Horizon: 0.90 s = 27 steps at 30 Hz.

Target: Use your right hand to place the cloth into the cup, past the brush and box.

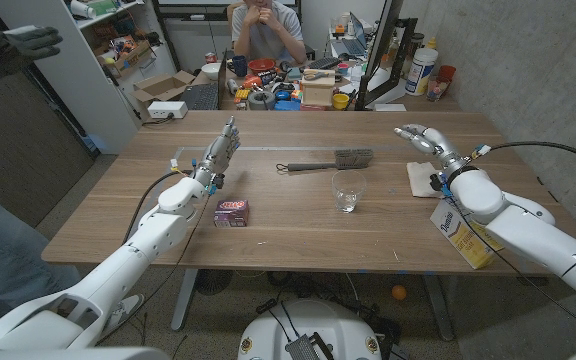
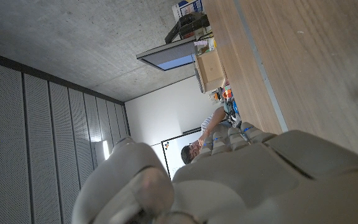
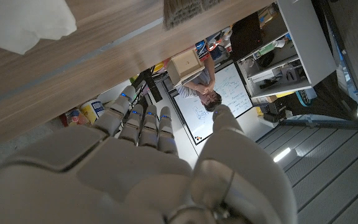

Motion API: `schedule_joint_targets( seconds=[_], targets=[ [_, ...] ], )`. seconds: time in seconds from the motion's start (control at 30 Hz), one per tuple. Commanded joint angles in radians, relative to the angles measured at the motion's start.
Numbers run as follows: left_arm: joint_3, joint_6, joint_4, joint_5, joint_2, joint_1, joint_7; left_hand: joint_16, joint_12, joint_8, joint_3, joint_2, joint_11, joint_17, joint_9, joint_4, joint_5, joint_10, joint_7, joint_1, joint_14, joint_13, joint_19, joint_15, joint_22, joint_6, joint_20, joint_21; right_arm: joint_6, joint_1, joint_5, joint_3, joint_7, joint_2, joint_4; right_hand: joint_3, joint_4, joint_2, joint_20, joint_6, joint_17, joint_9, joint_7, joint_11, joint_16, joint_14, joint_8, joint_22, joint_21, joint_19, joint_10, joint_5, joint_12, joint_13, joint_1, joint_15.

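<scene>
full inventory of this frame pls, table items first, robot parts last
cloth: 1, white, on the table's right side, beside the right hand
cup: 1, clear glass, upright near the table's middle
brush: 1, dark handle and grey bristles, lying behind the cup
box: 1, purple, on the table near the left forearm
carton: 1, yellow and white, at the table's right front edge by the right arm
table: 1, brown wood
people: 2, one in a grey top, seated behind the cluttered far desk, one partly in view at the left edge
left hand: 1, white, fingers extended, raised over the table's left part, holding nothing
right hand: 1, white, fingers apart, just behind the cloth, holding nothing
</scene>
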Motion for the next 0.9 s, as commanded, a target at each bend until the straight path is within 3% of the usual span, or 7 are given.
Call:
schedule_joint_targets(
  seconds=[0.03,0.13,0.53,0.67,0.77,0.9],
  targets=[
    [0.001,0.0,0.016,-0.001,-0.002,-0.007,-0.011,0.006,0.004,0.005,-0.005,0.012,-0.005,0.002,0.005,0.005,0.005,-0.004,-0.009,0.003,0.0,0.003,-0.007,-0.003,0.002,0.001,-0.003,-0.004,-0.274,-0.025,-0.142,-0.008,0.01,-0.152,-0.182,0.003,-0.015,-0.007,0.068,0.04,0.0,0.005,-0.009,-0.001,0.005,0.027,0.011,0.001,0.011,0.05,0.03,0.001,0.01,0.004,0.032,0.009],
    [0.002,-0.002,0.02,-0.002,-0.003,-0.01,-0.015,0.006,0.004,0.005,-0.006,0.013,-0.007,0.002,0.005,0.005,0.005,-0.005,-0.01,0.004,0.0,0.003,-0.009,-0.002,0.002,0.001,-0.001,-0.004,-0.341,-0.025,-0.172,-0.015,0.029,-0.191,-0.217,0.004,-0.019,-0.009,0.097,0.053,0.0,0.006,-0.024,-0.008,0.005,0.041,0.012,0.001,0.012,0.069,0.039,0.001,0.012,0.005,0.043,0.02],
    [0.002,-0.006,0.032,-0.001,-0.005,-0.018,-0.022,0.008,0.005,0.008,-0.007,0.017,-0.002,0.001,0.005,0.004,0.006,-0.002,-0.008,0.006,0.005,0.004,-0.01,0.002,0.003,0.009,0.01,-0.005,-0.555,-0.038,-0.237,-0.032,0.109,-0.329,-0.323,0.005,-0.021,-0.013,0.117,0.054,0.0,0.007,-0.057,-0.036,-0.003,0.04,0.004,0.0,0.0,0.069,0.034,0.001,0.007,0.006,0.06,0.032],
    [0.007,-0.004,0.041,0.0,-0.009,-0.027,-0.029,0.008,0.006,0.008,-0.007,0.018,-0.004,0.001,0.005,0.004,0.006,-0.001,-0.009,0.007,0.006,0.004,-0.01,0.002,0.003,0.009,0.012,-0.005,-0.612,-0.011,-0.249,-0.063,0.15,-0.348,-0.341,0.004,-0.021,-0.015,0.132,0.032,0.001,0.008,-0.079,-0.042,-0.006,0.036,-0.008,0.0,-0.01,0.065,0.018,0.001,-0.001,0.007,0.068,0.055],
    [0.011,-0.004,0.047,0.001,-0.013,-0.033,-0.035,0.009,0.006,0.008,-0.008,0.019,-0.005,0.001,0.005,0.004,0.006,-0.001,-0.009,0.007,0.007,0.004,-0.01,0.001,0.003,0.011,0.018,-0.004,-0.649,0.012,-0.257,-0.088,0.177,-0.355,-0.351,0.002,-0.017,-0.017,0.135,0.028,0.002,0.009,-0.104,-0.055,0.001,0.059,-0.011,0.001,-0.012,0.081,0.014,0.0,-0.003,0.007,0.071,0.092],
    [0.014,-0.006,0.053,0.003,-0.016,-0.039,-0.04,0.01,0.006,0.01,-0.008,0.02,-0.004,0.001,0.005,0.003,0.006,0.0,-0.009,0.008,0.01,0.004,-0.011,0.002,0.003,0.016,0.025,-0.005,-0.724,0.063,-0.281,-0.14,0.226,-0.355,-0.367,-0.001,-0.016,-0.023,0.137,0.022,0.001,0.009,-0.118,-0.064,0.001,0.07,-0.014,0.002,-0.011,0.098,0.012,-0.001,-0.004,0.008,0.073,0.11]
  ],
)
